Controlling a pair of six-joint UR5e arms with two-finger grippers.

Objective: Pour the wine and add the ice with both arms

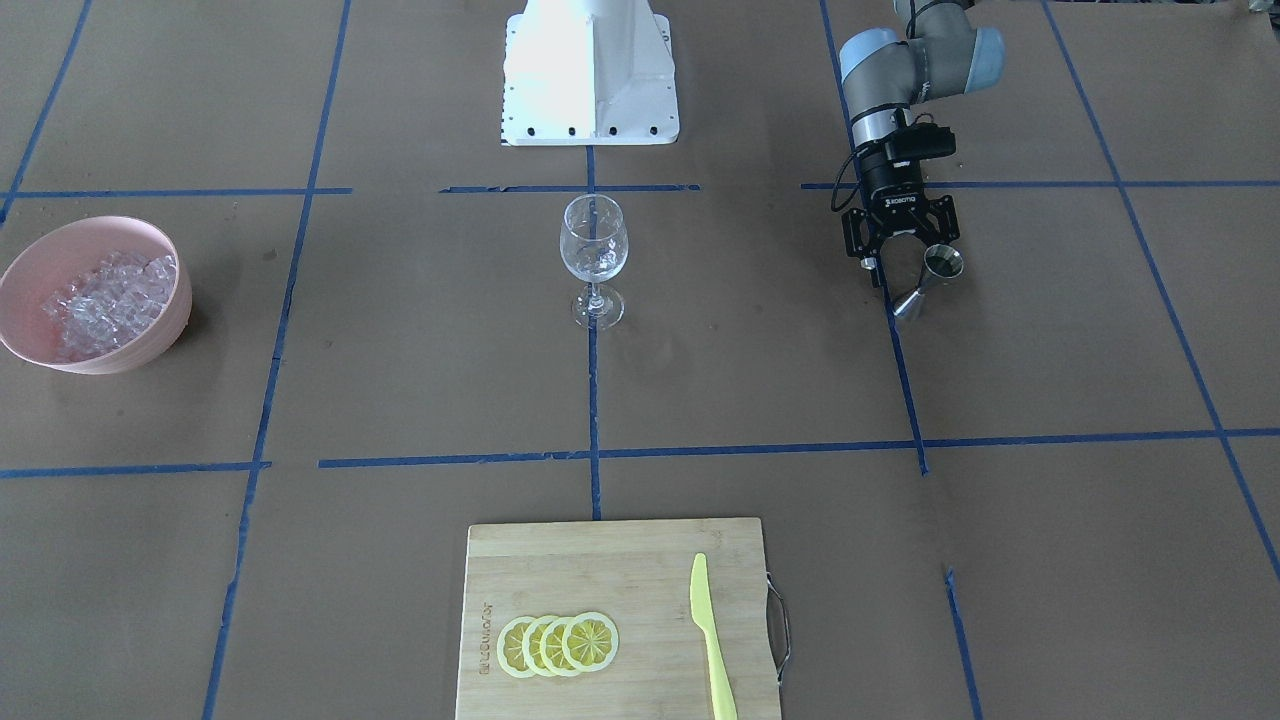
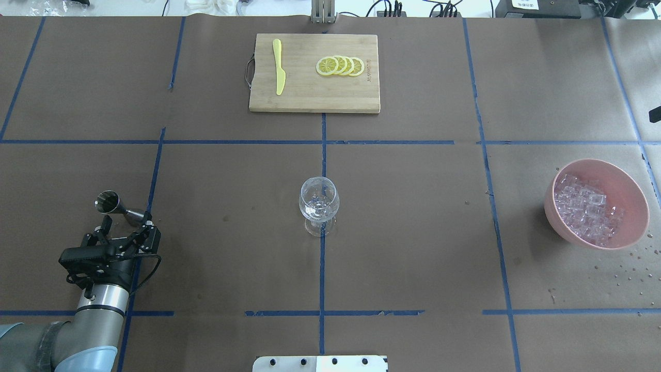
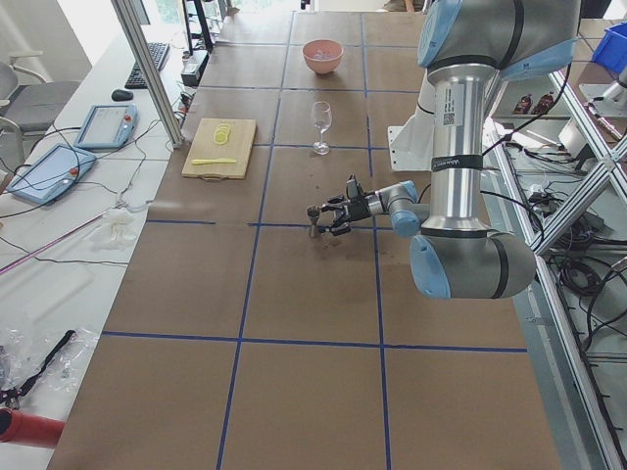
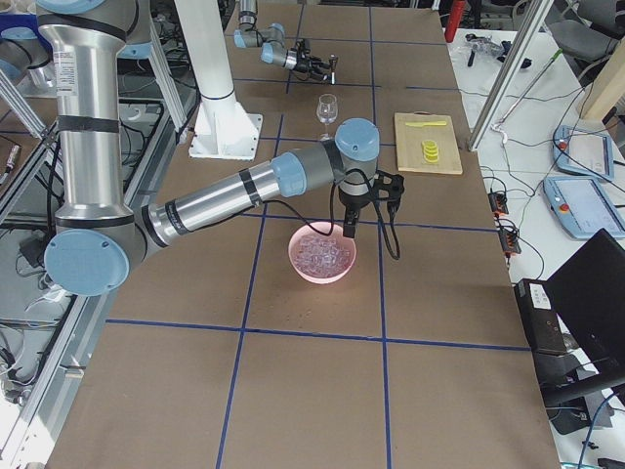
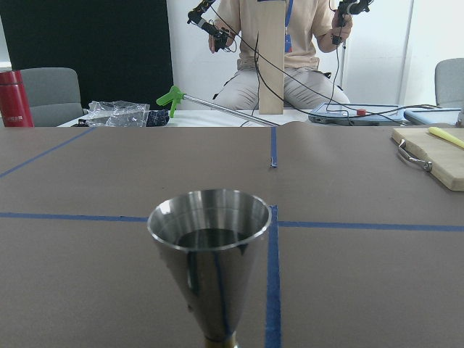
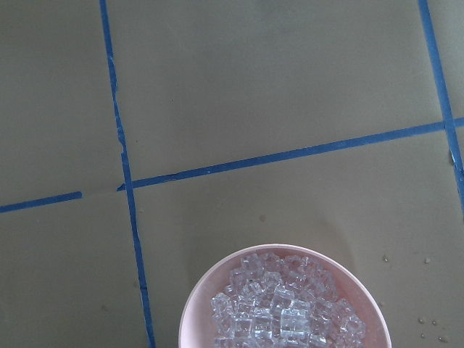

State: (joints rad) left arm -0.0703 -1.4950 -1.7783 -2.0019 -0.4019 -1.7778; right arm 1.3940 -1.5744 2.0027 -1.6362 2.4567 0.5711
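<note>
My left gripper (image 1: 903,246) (image 2: 127,223) hovers low over the table with its jaws open. Just beyond its fingertips a steel jigger (image 1: 930,280) (image 2: 116,204) stands upright and free. The left wrist view shows only shadow and reflection inside the jigger (image 5: 210,239). A clear wine glass (image 1: 592,255) (image 2: 319,204) stands at the table's centre. The ice (image 1: 110,298) (image 2: 586,209) (image 6: 283,308) fills a pink bowl (image 1: 25,270) (image 2: 632,199) at the robot's right. My right gripper (image 4: 349,231) hangs over that bowl (image 4: 298,262); it is open.
A wooden cutting board (image 1: 620,560) (image 2: 310,95) with lemon slices (image 1: 558,643) and a yellow knife (image 1: 710,640) lies at the operators' edge. The white robot base (image 1: 590,80) stands behind the glass. A person (image 5: 290,51) sits beyond the table.
</note>
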